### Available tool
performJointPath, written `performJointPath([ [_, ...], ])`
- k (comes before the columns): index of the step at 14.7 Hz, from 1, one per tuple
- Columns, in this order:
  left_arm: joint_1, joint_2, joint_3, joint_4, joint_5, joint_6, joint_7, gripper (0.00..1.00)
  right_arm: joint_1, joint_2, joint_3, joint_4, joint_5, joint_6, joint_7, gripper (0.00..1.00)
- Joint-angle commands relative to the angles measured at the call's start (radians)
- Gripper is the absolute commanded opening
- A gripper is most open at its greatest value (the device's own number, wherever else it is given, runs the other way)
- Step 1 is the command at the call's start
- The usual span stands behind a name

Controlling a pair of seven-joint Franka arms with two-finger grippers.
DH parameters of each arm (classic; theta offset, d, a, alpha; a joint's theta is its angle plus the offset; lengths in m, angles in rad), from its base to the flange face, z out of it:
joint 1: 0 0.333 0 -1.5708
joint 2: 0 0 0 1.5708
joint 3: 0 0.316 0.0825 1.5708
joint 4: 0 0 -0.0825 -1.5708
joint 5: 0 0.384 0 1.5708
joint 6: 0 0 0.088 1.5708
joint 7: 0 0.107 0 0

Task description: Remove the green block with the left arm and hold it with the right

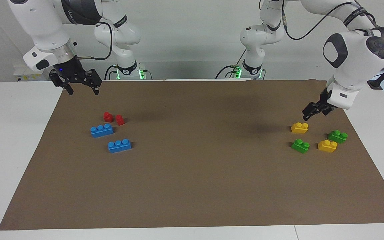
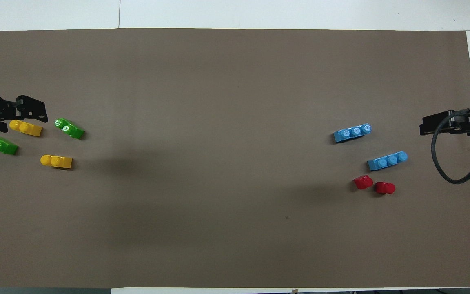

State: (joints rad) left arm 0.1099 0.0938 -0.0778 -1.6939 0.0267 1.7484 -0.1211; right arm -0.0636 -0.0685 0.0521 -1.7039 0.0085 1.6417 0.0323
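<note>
— While the left gripper [image 1: 313,112] hangs over the brick cluster at its own end of the mat [image 1: 192,186], what is its state?
— Open and empty. The overhead view crops it at the frame edge.
— Green blocks?
— One green block [image 1: 300,145] [image 2: 69,128] lies on the mat, farther from the robots than a yellow brick [image 1: 299,127]. The second green block [image 1: 337,136] [image 2: 0,144] lies toward the left arm's end.
— Right gripper [image 1: 82,90]?
— Waiting over the mat's edge, spread wide, empty. Only the facing view shows that spread.

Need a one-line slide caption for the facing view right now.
Left tool hangs above the yellow and green blocks at its end of the brown mat; right tool waits open, nothing grasped.
</note>
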Motion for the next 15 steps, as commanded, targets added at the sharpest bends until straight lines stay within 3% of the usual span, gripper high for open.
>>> performJointPath([
  [1, -0.003, -0.06, -0.005, 0.002, -0.002, -0.078, 0.046, 1.0, -0.012, 0.01, 0.008, 0.015, -0.019, 0.0, -0.022, 1.0],
  [6, -0.003, -0.086, -0.025, 0.074, -0.03, -0.242, 0.084, 1.0, -0.013, 0.012, 0.008, 0.015, -0.019, 0.0, -0.022, 1.0],
  [15, -0.001, -0.115, -0.022, 0.077, -0.062, -0.225, 0.215, 1.0, -0.016, 0.012, 0.003, 0.015, -0.019, -0.005, -0.023, 1.0],
])
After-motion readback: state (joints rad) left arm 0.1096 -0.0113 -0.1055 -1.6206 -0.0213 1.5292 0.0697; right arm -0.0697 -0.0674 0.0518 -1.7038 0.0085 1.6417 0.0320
